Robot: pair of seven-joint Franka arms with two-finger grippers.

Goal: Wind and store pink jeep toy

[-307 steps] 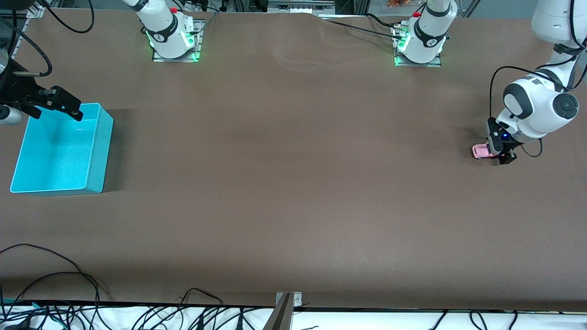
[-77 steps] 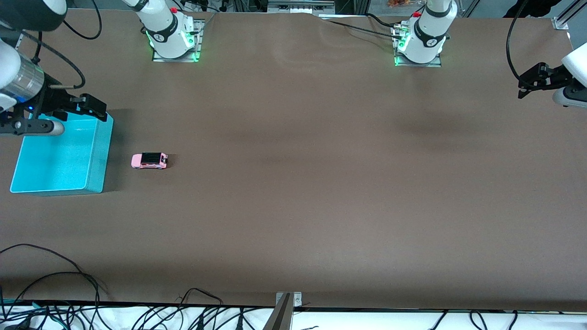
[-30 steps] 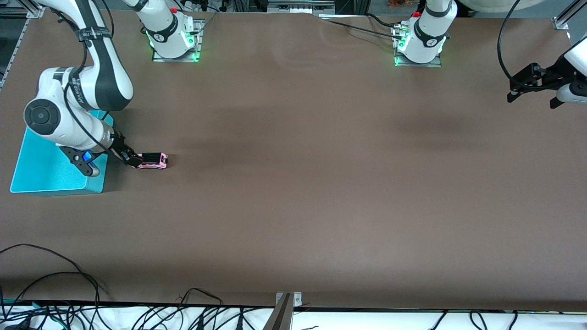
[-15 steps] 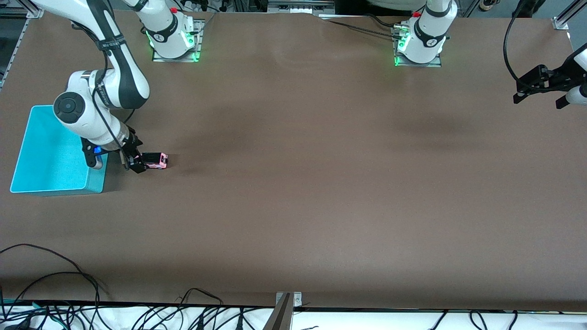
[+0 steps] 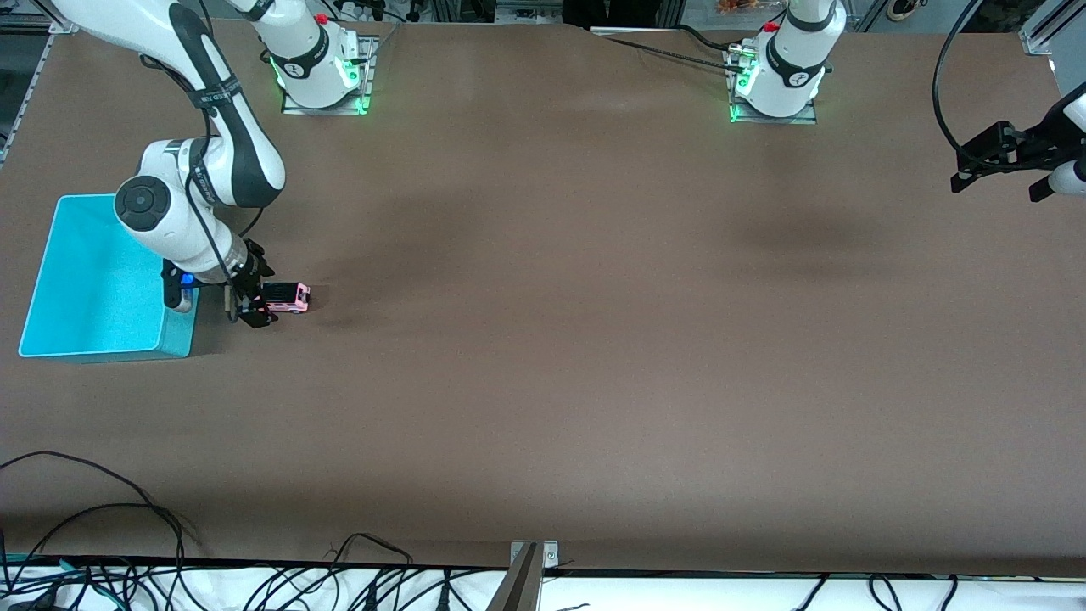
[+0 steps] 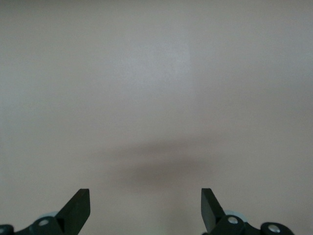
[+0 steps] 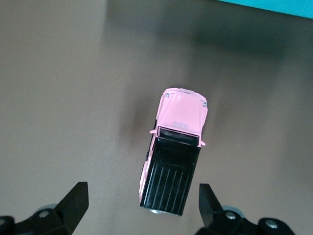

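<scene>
Under right claw (image 7: 142, 203) (spread): jeep (image 7: 175, 156)

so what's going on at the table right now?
The right gripper is above the pink jeep toy, fingers open and not yet closed on it. The jeep stands on its wheels on the table, beside the turquoise bin at the right arm's end. The bin looks empty, so the storing is yet to be done. The left gripper waits open above the table at the left arm's end, holding nothing.

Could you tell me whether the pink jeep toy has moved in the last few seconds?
No. The pink jeep toy sits at the same spot beside the turquoise bin.
</scene>
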